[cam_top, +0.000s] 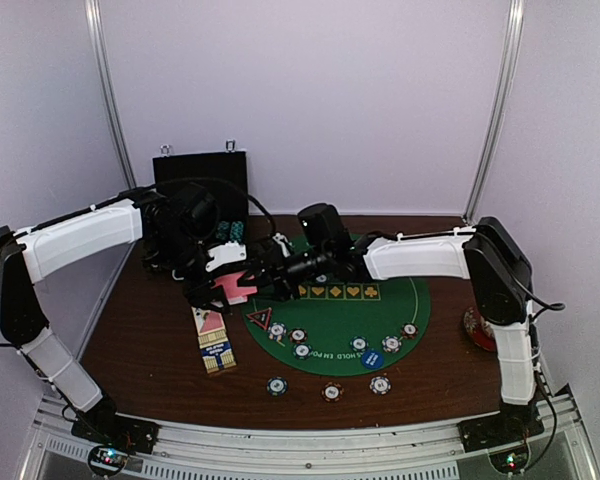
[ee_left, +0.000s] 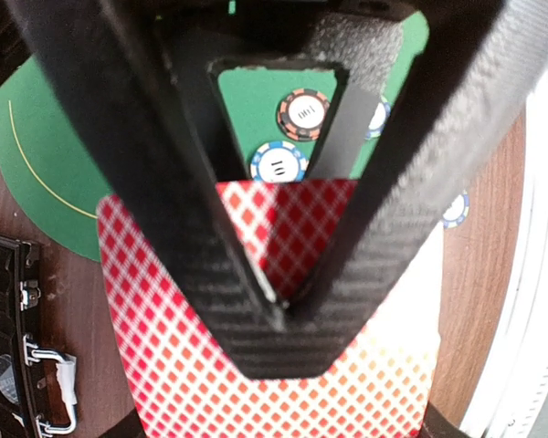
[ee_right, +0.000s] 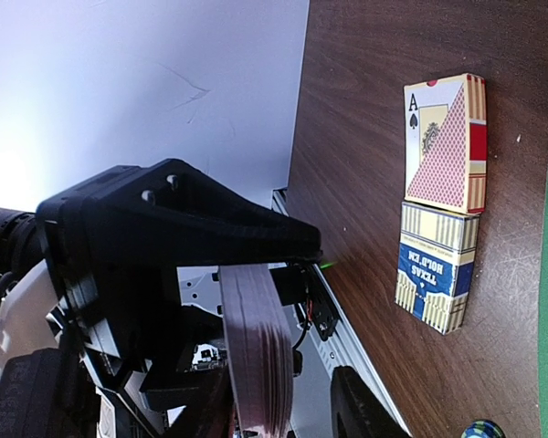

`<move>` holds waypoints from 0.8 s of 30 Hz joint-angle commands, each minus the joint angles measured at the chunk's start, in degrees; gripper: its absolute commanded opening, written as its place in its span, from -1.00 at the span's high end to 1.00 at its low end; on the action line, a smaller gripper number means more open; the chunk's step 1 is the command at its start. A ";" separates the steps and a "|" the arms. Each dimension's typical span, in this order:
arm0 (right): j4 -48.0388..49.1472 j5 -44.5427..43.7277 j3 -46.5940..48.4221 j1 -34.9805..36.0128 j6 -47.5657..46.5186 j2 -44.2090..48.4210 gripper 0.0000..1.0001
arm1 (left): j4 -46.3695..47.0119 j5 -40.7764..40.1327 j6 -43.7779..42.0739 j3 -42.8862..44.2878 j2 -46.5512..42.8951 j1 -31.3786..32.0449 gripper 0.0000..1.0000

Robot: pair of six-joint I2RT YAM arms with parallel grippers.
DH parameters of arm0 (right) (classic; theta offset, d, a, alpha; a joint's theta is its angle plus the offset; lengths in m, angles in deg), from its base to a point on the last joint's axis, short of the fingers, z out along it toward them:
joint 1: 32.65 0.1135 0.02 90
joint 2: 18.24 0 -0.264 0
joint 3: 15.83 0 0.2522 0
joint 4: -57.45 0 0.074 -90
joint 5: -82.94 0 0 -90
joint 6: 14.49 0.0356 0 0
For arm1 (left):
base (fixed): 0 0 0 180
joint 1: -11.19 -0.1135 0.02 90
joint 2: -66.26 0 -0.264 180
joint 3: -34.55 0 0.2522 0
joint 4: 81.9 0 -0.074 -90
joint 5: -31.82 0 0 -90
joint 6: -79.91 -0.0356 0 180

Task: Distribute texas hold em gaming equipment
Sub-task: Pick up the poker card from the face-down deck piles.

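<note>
Cards (ee_left: 164,347) over dark table (cam_top: 150,340), perhaps lilac walls (cam_top: 330,100)

I see plain lilac walls (cam_top: 310,100) far, left and right, evenly lit, an aluminium post (cam_top: 108,90) in each far corner, and a dark wooden table (cam_top: 150,350) with a metal rail (cam_top: 310,445) along its near edge.

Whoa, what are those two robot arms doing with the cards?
The left gripper is pinching a deck of pink-backed playing cards and holding it up over the table by the left edge of the green felt mat. The right gripper is right at the deck, with its fingers apparently open on either side of it. Poker chips lie on the mat and in front of it. Two card boxes lie on the wood nearby.
</note>
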 commanded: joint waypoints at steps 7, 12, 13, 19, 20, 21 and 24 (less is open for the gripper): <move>0.86 -1.32 -2.35 -0.58 0.63 5.32 0.46 | -0.04 -2.30 -0.43 -0.19 -1.18 0.09 0.34; 2.90 -0.75 -3.09 -0.42 2.14 5.25 0.60 | 0.42 -3.04 -0.23 -0.36 -0.99 0.13 0.35; 3.21 -0.57 -3.07 -0.42 2.36 5.09 0.64 | 0.42 -3.15 -0.22 -0.41 -0.98 0.13 0.36; 4.85 0.16 -3.20 -0.52 3.63 4.43 0.91 | 0.39 -3.57 -0.02 -0.23 -1.13 0.04 0.40; 4.85 0.17 -3.37 -0.62 3.64 4.50 0.98 | 0.42 -3.81 -0.01 -0.39 -1.23 0.02 0.40; 4.86 0.24 -3.41 -0.78 3.56 4.59 1.00 | 0.42 -4.01 0.01 -0.55 -1.36 0.03 0.41; 4.52 0.59 -3.87 -1.68 3.21 5.11 1.00 | 0.22 -4.65 -0.05 -1.09 -1.72 -0.04 0.42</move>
